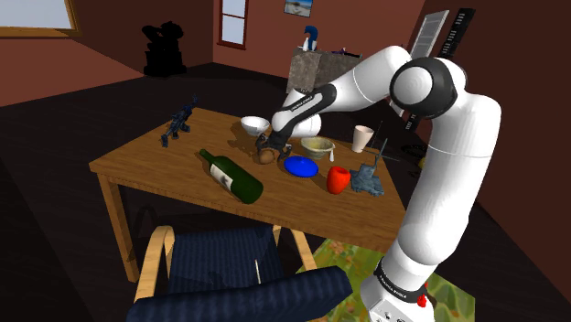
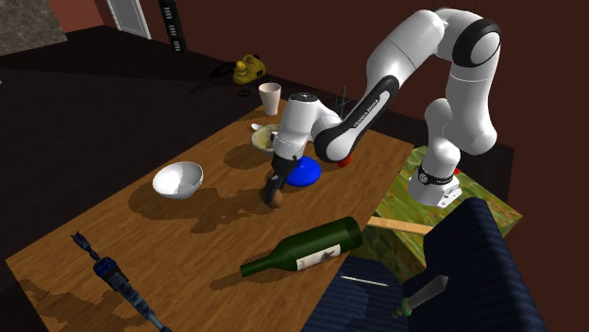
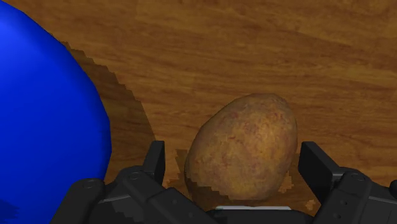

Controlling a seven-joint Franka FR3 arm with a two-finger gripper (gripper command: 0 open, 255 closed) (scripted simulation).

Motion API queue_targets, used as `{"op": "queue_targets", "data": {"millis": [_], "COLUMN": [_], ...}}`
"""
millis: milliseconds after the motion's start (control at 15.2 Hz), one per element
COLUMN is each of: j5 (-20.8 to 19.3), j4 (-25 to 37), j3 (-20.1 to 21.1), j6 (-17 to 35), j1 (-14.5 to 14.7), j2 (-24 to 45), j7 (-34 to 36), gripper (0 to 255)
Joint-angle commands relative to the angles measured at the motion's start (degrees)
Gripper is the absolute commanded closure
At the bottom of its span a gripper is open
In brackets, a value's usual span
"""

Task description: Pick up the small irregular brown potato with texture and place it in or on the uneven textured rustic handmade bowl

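The room is enclosed by reddish-brown walls (image 1: 265, 32), and a dark floor (image 1: 55, 229) is laid beneath. In the shoulder view, one bright window (image 1: 37, 14) is seen at ten o'clock and a second window (image 1: 234, 18) at twelve o'clock, with a small picture (image 1: 298, 7) hung near it. A wooden table (image 1: 156, 160) is placed at the middle. At its six o'clock a wooden-armed chair (image 1: 220, 265) with dark blue cushions is set. A green patterned rug (image 1: 343, 256) is spread at five o'clock.
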Motion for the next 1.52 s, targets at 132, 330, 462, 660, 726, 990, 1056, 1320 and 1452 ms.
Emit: {"op": "queue_targets", "data": {"millis": [132, 330, 462, 660, 726, 990, 1056, 1320, 1452], "j5": [0.25, 0.25, 0.25, 0.25, 0.25, 0.25, 0.25, -0.38, -0.77], "j4": [0.31, 0.31, 0.31, 0.31, 0.31, 0.31, 0.31, 0.79, 1.16], "j3": [0.08, 0.08, 0.08, 0.08, 0.08, 0.08, 0.08, -0.2, -0.35], "j6": [0.56, 0.56, 0.56, 0.56, 0.56, 0.56, 0.55, -1.46, -2.83], "j1": [-0.13, -0.13, -0.13, -0.13, -0.13, -0.13, -0.13, 0.02, 0.1], "j2": [0.87, 0.87, 0.86, 0.86, 0.86, 0.86, 0.86, -0.7, -1.7], "j7": [-0.3, -0.3, -0.3, -0.3, -0.3, -0.3, -0.3, 0.3, 0.68], "gripper": [0, 0, 0, 255, 255, 255, 255, 255, 255]}}
